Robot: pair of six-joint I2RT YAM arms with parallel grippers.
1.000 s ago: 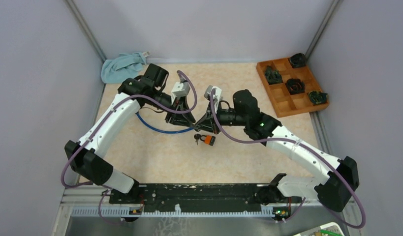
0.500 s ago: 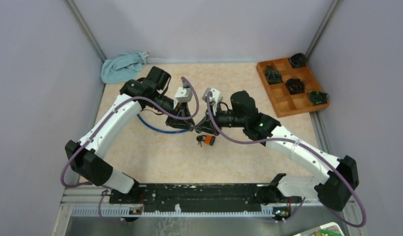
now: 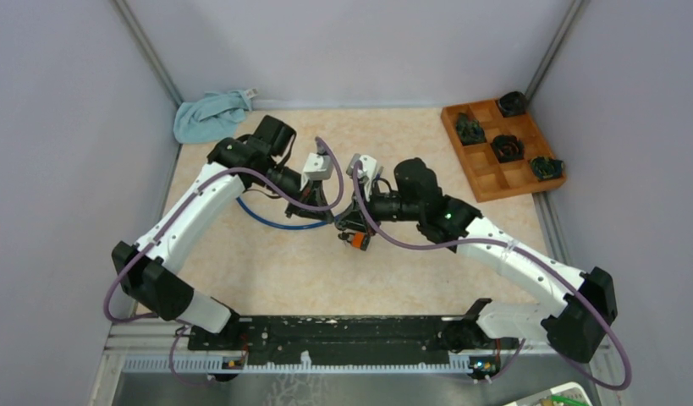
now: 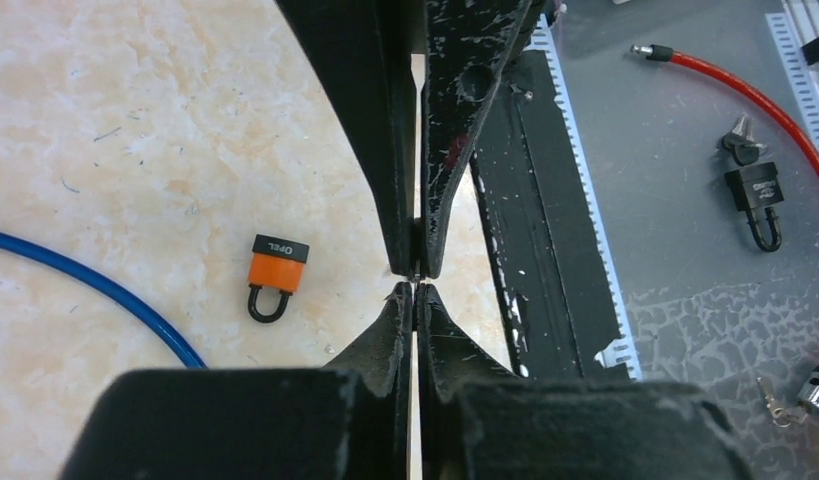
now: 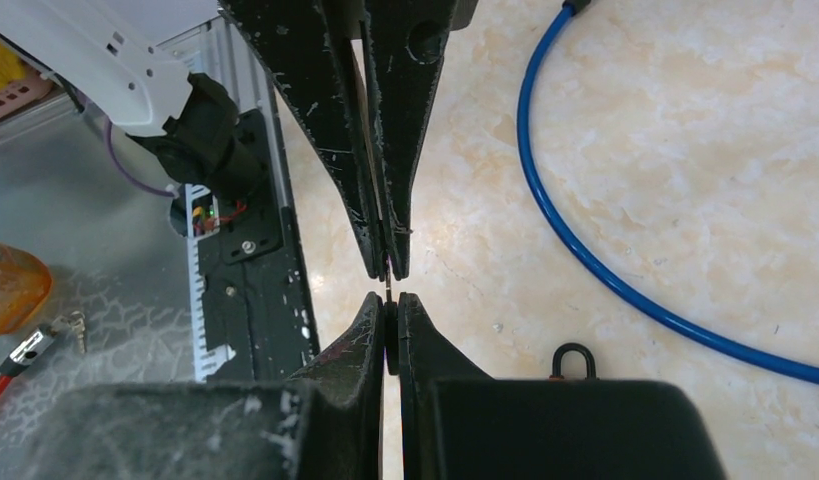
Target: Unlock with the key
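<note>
My two grippers meet tip to tip above the table. The right gripper (image 5: 387, 302) is shut on the black head of a small key (image 5: 388, 340). The key's thin metal blade reaches into the tips of the left gripper (image 5: 387, 268), which have come shut on it. From above, the left gripper (image 3: 332, 216) and right gripper (image 3: 344, 222) touch just behind the orange padlock (image 3: 355, 240). That padlock (image 4: 277, 272) lies flat on the table with its black shackle looped. Only its shackle (image 5: 573, 358) shows in the right wrist view.
A blue cable (image 3: 275, 222) curves over the table left of the grippers. A teal cloth (image 3: 211, 114) lies at the back left, a wooden compartment tray (image 3: 482, 182) at the back right. Past the black rail (image 4: 545, 200), a black padlock (image 4: 755, 195) and red cable (image 4: 745, 85) lie on grey metal.
The left gripper has closed from partly open to shut. Both grippers have moved together until their tips meet over the key, a little nearer the padlock.
</note>
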